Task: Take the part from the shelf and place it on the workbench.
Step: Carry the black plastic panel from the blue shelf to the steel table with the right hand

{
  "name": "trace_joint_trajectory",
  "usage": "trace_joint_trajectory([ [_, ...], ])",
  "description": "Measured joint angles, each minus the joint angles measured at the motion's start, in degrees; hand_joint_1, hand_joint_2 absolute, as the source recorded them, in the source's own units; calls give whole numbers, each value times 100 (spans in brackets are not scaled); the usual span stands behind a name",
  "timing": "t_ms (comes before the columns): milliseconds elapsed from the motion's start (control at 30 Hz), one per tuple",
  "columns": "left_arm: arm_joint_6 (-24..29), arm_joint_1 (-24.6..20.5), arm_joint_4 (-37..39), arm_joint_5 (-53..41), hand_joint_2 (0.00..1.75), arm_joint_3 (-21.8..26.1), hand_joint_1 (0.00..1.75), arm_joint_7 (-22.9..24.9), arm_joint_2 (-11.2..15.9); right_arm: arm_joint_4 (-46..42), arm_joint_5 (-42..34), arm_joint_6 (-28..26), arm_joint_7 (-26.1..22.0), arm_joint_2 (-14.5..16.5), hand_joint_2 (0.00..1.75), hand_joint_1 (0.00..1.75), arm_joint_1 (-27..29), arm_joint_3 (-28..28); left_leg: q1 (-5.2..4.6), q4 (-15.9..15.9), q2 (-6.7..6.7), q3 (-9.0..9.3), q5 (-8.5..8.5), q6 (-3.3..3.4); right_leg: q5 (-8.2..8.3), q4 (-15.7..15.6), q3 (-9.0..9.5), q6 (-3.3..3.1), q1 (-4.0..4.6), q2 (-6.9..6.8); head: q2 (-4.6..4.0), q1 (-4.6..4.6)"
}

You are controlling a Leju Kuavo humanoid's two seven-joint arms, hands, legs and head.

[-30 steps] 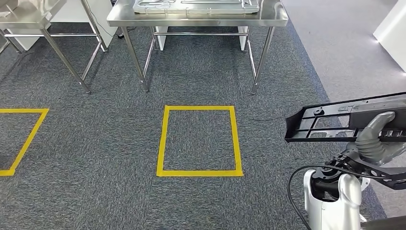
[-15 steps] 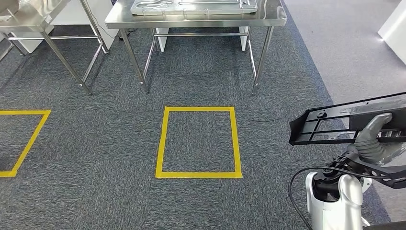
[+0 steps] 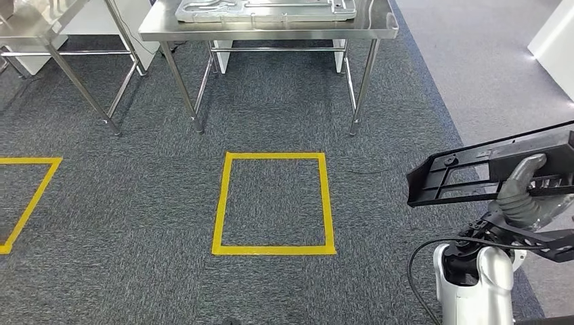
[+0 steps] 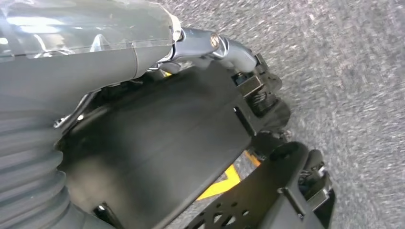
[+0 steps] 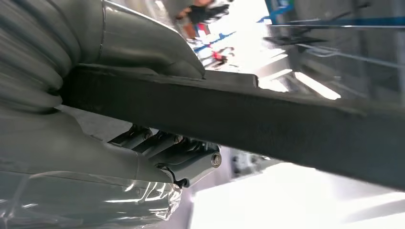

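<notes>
Right hand (image 3: 526,200) is low at the right side of the head view, fingers (image 3: 524,172) wrapped over the near edge of the part (image 3: 467,175), a flat black frame with cut-out windows, carried roughly level and well off the floor. From the right wrist the part (image 5: 267,112) runs as a long dark bar straight across the hand (image 5: 119,119), thumb on one face and fingers (image 5: 191,160) hooked under the other, so that grip is firm. The left hand (image 4: 143,119) shows from its own wrist camera, lying against a broad black panel; whether those fingers (image 4: 224,47) are clamped on anything, I cannot tell. Ahead, the steel tabletop (image 3: 379,24) sits at the far edge of the carpet (image 3: 135,203), a silver tray (image 3: 271,9) already lying on it, its front edge facing this way. Between here and it there is open carpet, with a yellow taped square (image 3: 273,203) dead centre and a second taped outline (image 3: 27,196) off to the left. A second steel table (image 3: 40,20) stands far left. The part's free end juts toward the square, apart from the table legs.
</notes>
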Motion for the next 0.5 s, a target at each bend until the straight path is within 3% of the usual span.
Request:
trace_joint_trajectory([
  [33, 11, 1, -2, 29, 175, 2, 0, -16, -1, -20, 55, 18, 67, -1, 175, 175, 11, 16, -20, -119, 3, 41, -4, 12, 16, -33, -2, 33, -18, -5, 0, -1],
  [133, 35, 20, -8, 86, 175, 8, 0, -45, -2, -56, 130, 129, 183, -26, 175, 175, -20, 51, 50, -507, 13, 268, 63, -69, -62, 102, -60, 108, -3, -38, 0, 2],
  [233, 31, 40, -8, 94, 175, 10, 0, -43, -1, 9, 142, 241, 195, -52, 175, 175, -121, 55, 80, -601, 16, 382, 59, -130, -409, 1018, -576, 185, -40, -44, 0, 3],
  [267, 28, 44, -8, 86, 175, 10, 0, -44, -3, 42, 141, 257, 195, -54, 175, 175, -130, 55, 83, -583, 12, 399, 27, -146, -433, 1258, -743, 214, -66, -49, 0, 4],
  [300, 25, 49, -8, 75, 175, 10, 0, -44, -4, 74, 141, 267, 194, -54, 175, 175, -135, 55, 89, -556, 8, 421, -14, -162, -350, 1316, -825, 244, -92, -56, 0, 3],
  [333, 21, 53, -8, 64, 175, 10, 0, -43, -5, 101, 141, 272, 193, -54, 175, 175, -144, 55, 100, -519, 5, 450, -67, -184, -158, 1156, -798, 275, -118, -65, 0, 3],
  [400, 14, 56, -7, 34, 175, 10, 0, -36, -4, 146, 140, 276, 184, -55, 175, 175, -168, 56, 123, -426, 3, 502, -207, -255, 242, 499, -541, 327, -150, -104, 0, 4],
  [433, 6, 52, -5, 15, 175, 9, 0, -28, -4, 164, 137, 280, 172, -56, 175, 175, -173, 57, 121, -374, 4, 510, -283, -293, 319, 237, -422, 309, -147, -115, 0, 3],
  [500, -14, 45, -3, -37, 175, -1, 0, -2, -2, 195, 113, 284, 137, -59, 175, 175, -140, 56, 106, -333, 13, 514, -388, -350, 234, 90, -332, 210, -117, -111, 0, -1],
])
